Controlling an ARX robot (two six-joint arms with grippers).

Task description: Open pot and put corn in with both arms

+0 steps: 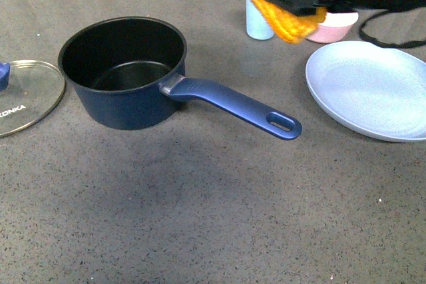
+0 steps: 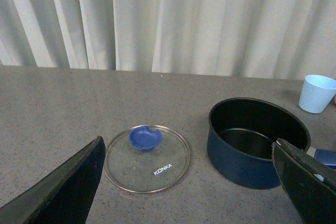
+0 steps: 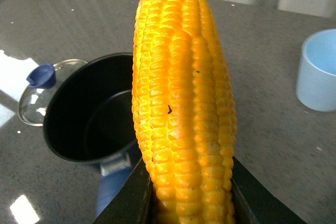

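A grey speckled tabletop [image 1: 200, 217] is seen, and five things are set on it. The dark blue pot [image 1: 126, 108] is stood upright and uncovered, its handle pointed toward four o'clock. A glass lid [image 1: 33, 91] is laid flat at nine o'clock from the pot, apart from it. A pale blue plate [image 1: 373, 91] is placed at three o'clock and a pale blue cup [image 1: 258, 26] at two o'clock. A pink bowl [image 1: 333, 30] is found at eleven o'clock from the plate.
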